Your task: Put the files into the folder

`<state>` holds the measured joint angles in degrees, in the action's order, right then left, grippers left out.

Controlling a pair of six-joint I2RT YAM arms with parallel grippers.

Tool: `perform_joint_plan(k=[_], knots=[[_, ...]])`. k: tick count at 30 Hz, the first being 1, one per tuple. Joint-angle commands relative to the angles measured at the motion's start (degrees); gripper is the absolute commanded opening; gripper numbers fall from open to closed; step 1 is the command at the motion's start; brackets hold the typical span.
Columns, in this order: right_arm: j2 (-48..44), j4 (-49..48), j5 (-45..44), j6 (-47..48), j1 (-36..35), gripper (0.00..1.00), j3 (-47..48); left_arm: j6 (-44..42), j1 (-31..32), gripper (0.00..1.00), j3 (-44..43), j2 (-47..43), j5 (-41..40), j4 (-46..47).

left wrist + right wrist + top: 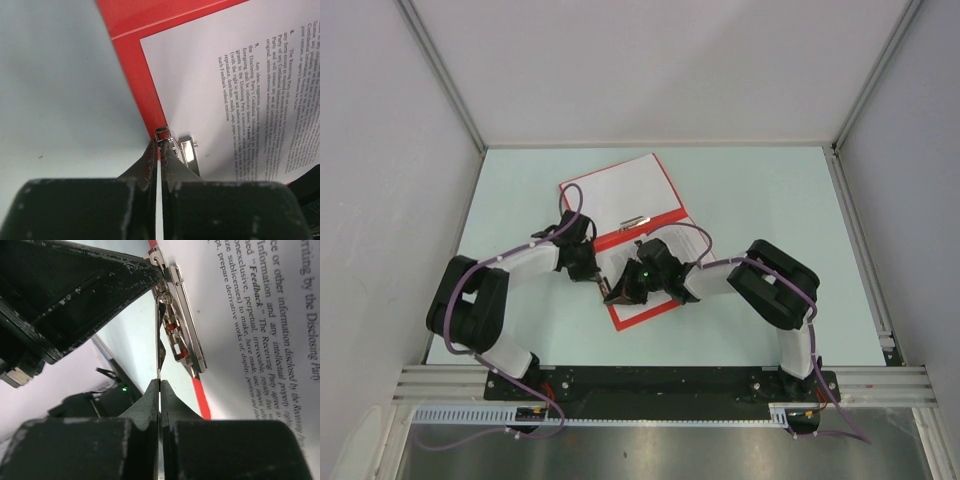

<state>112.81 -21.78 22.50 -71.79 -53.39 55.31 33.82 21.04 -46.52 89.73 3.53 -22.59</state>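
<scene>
The red folder lies open on the pale table, with the white printed files lying on it. In the left wrist view the files lie on the folder beside a metal clip at its edge. My left gripper is shut, its tips against the clip's end. In the right wrist view my right gripper is shut on a thin upright lever of the clip, next to the files. My left gripper touches the clip's far end.
Both grippers meet over the folder's left edge, left and right. A small metal piece lies across the folder's middle. Grey walls close in the table on three sides; a rail runs along the near edge.
</scene>
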Motion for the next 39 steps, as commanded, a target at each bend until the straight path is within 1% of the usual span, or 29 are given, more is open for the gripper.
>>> perform_joint_plan(k=[1, 3, 6, 8, 12, 14, 17, 24, 27, 29, 31, 32, 33, 35, 36, 38, 39], knots=[[2.0, 12.8, -0.9, 14.6, 1.3, 0.00, -2.2, -6.2, 0.2, 0.00, 0.1, 4.1, -4.0, -1.0], [1.6, 14.9, -1.2, 18.5, 2.6, 0.00, -2.2, -7.1, 0.2, 0.00, -0.7, 4.1, -4.5, -1.8], [2.0, 15.9, -0.1, 21.6, 4.8, 0.00, -2.1, -8.0, 0.0, 0.00, -0.9, 4.5, -4.0, -1.8], [2.1, 16.7, -0.4, 22.7, 5.6, 0.00, -2.1, -8.0, -0.1, 0.00, -1.0, 4.7, -4.0, -1.8], [2.9, 17.7, -2.6, 23.5, 4.9, 0.00, -2.1, -7.5, -0.1, 0.00, -0.4, 4.3, -4.1, -1.7], [3.0, 17.7, -5.7, 22.9, 4.1, 0.00, -2.1, -6.1, -0.1, 0.00, 0.0, 3.8, -4.0, -1.0], [3.7, 17.1, -10.3, 21.0, 2.2, 0.00, -2.2, -3.3, 0.0, 0.00, 2.8, 2.9, -0.2, 1.6], [3.6, 16.1, -22.4, 18.4, -1.4, 0.00, -3.9, 0.0, 0.4, 0.00, 7.2, 0.9, -0.1, 4.8], [4.8, 15.2, -24.4, 17.5, -2.1, 0.00, -4.1, 1.0, 0.7, 0.00, 9.2, -0.3, 0.1, 6.4], [5.7, 11.8, -21.6, 17.5, -2.2, 0.00, -4.1, 1.2, 0.7, 0.00, 10.1, -0.3, 0.5, 6.9], [5.3, 9.4, -16.2, 16.6, -2.3, 0.00, -4.1, 1.2, 0.8, 0.00, 10.1, -0.4, 0.7, 7.0], [4.4, 6.8, -14.3, 15.7, -2.1, 0.00, -4.1, 1.2, 0.8, 0.00, 10.3, -0.7, 0.6, 7.1], [4.1, 5.2, -10.2, 13.6, -1.8, 0.00, -4.1, 1.2, 0.8, 0.00, 10.2, -1.3, 0.4, 6.9], [3.5, 0.7, -6.1, 11.2, -0.4, 0.00, -4.1, 1.2, 0.8, 0.00, 9.6, -2.0, 0.3, 6.2], [3.6, -0.6, -2.2, 10.2, 0.0, 0.00, -4.1, 0.9, 0.8, 0.00, 9.3, -3.1, 0.2, 5.9], [3.7, -3.9, 0.9, 7.7, 1.1, 0.07, -4.1, 0.1, 0.8, 0.00, 7.9, -4.4, 0.2, 4.4], [3.7, -4.5, 2.5, 7.5, 1.4, 0.17, -4.1, -1.1, 0.8, 0.01, 7.5, -5.1, 0.1, 4.0]])
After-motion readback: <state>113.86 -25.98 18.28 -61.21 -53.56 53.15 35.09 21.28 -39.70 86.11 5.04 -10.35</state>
